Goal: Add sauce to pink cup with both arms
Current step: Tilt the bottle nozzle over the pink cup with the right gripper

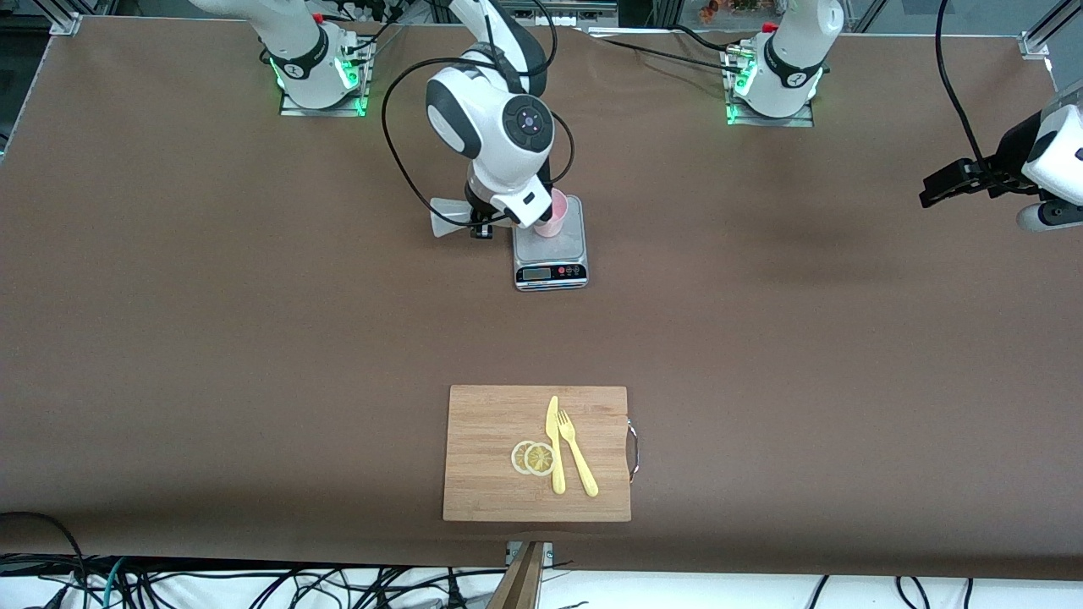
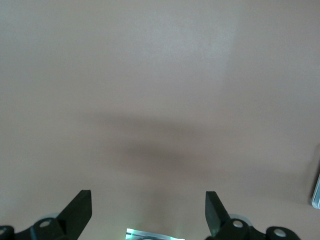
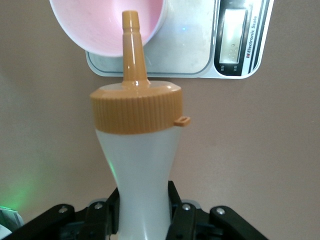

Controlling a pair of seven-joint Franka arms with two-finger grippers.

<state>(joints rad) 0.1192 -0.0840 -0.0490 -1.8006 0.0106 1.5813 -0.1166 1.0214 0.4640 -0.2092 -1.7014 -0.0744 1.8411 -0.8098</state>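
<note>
Right gripper [image 3: 142,215] pinches the sauce [image 3: 137,150] by its waist, the bottle tipped so its orange nozzle points into the pink cup [image 3: 102,25]. That cup stands on the plate of a scale [image 1: 551,254], which sits mid-table toward the edge where the arm bases stand. Left gripper [image 2: 148,212] waits with fingers spread wide over bare table [image 1: 804,338] at the left arm's end. Nearer the front camera, by the table's edge, a cutting board [image 1: 491,457] carries a knife [image 1: 554,448], a fork [image 1: 577,457] and lemon slices [image 1: 533,458].
</note>
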